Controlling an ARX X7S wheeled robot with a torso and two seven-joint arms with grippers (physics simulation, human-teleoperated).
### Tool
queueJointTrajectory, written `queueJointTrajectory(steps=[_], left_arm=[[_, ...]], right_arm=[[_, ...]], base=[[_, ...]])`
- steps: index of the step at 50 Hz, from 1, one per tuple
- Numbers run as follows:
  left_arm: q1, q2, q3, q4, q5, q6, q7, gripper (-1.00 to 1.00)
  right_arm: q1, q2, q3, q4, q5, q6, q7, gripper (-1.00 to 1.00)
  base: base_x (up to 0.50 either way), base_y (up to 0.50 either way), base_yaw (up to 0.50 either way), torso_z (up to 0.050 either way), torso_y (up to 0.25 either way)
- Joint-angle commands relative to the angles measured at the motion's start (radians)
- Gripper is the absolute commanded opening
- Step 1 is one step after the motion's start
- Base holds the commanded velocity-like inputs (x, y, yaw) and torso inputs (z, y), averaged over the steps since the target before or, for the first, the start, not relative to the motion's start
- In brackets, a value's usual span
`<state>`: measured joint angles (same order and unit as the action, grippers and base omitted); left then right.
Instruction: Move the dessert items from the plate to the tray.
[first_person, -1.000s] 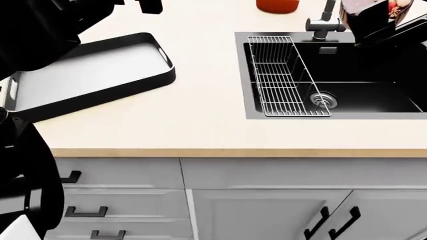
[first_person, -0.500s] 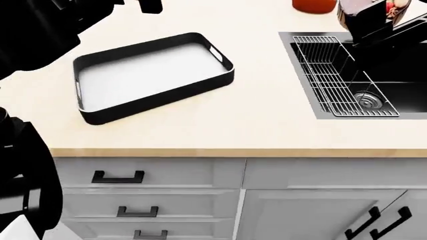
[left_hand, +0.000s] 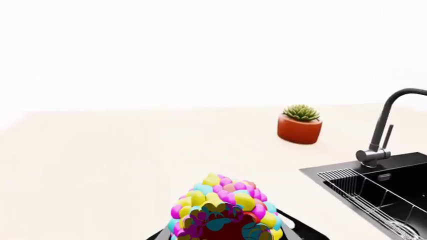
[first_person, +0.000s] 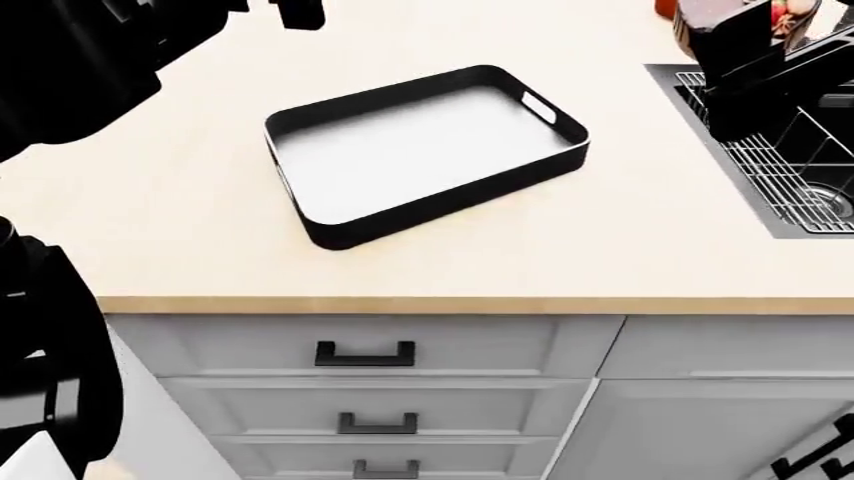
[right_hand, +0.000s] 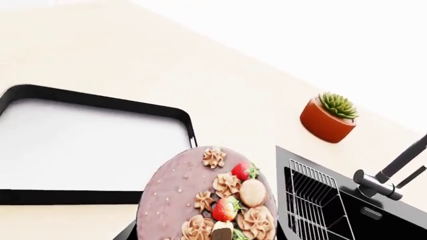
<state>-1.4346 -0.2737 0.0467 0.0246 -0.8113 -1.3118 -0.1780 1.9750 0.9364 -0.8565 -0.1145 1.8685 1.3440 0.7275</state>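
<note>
Bright, even, shadowless simulator light; all 3 views render sharp, without blur or edge distortion. The wall behind the worktop (first_person: 174, 250) blows out to pure white. Dark arms lack detail.

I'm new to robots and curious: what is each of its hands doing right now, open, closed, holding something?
Left gripper: shut on the candy-bead ball.
Right gripper: shut on the chocolate cake.

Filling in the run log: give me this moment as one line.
left end effector: holds candy-bead ball | right end effector: holds chocolate cake | tray: empty, on counter | sink rack: right
</note>
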Motion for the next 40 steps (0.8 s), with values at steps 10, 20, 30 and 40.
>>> queueJointTrajectory(steps=[10, 20, 30, 40], left_arm=[[0.000, 0.004, -0.009, -0.007, -0.013, 0.002, -0.009, -1.00], [0.000, 0.004, -0.011, 0.000, -0.024, -0.002, -0.018, -1.00], [-0.001, 0.000, -0.004, -0.005, -0.028, 0.005, -0.016, -1.00], [0.005, -0.001, 0.002, -0.004, -0.032, 0.008, -0.021, -1.00]], right_arm=[[0.010, -0.005, 0.008, -0.005, -0.053, 0.002, -0.038, -1.00], [0.017, -0.004, 0.002, -0.004, -0.029, -0.003, -0.019, -1.00], [0.015, -0.005, 0.000, -0.006, -0.044, -0.009, -0.035, -1.00], [0.005, 0.003, -0.001, -0.019, -0.052, -0.016, -0.052, -1.00]], base=[[0.00, 0.04, 0.00, 0.000, 0.001], [0.25, 0.00, 0.00, 0.000, 0.000], [0.50, 0.00, 0.00, 0.000, 0.002], [0.30, 0.00, 0.00, 0.001, 0.002]])
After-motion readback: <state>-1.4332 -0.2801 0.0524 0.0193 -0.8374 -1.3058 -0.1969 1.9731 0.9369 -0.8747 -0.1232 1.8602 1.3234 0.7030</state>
